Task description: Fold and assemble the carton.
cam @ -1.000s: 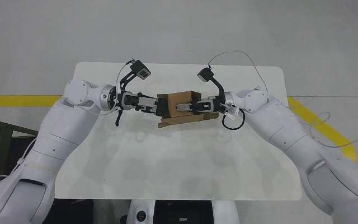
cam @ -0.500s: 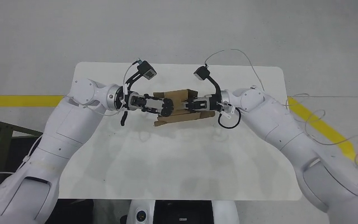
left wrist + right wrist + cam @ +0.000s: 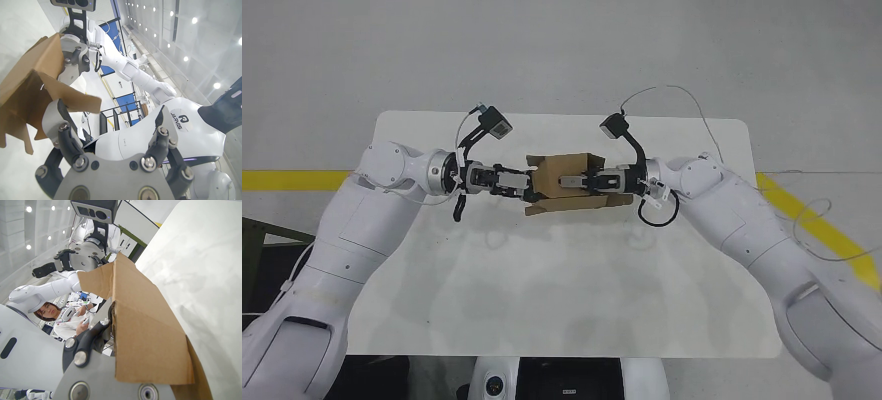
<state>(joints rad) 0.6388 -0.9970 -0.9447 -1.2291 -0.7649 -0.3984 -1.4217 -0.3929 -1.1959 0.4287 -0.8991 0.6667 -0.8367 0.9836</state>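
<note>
Near the upper centre of the top view, over the tabletop (image 3: 542, 300), the carton (image 3: 562, 172) sits between both arms. The right pincer (image 3: 578, 183) seems clamped on one wall, steadying it, while the left pincer (image 3: 528, 185), spread wide, props a flap with one finger (image 3: 63, 113).
</note>
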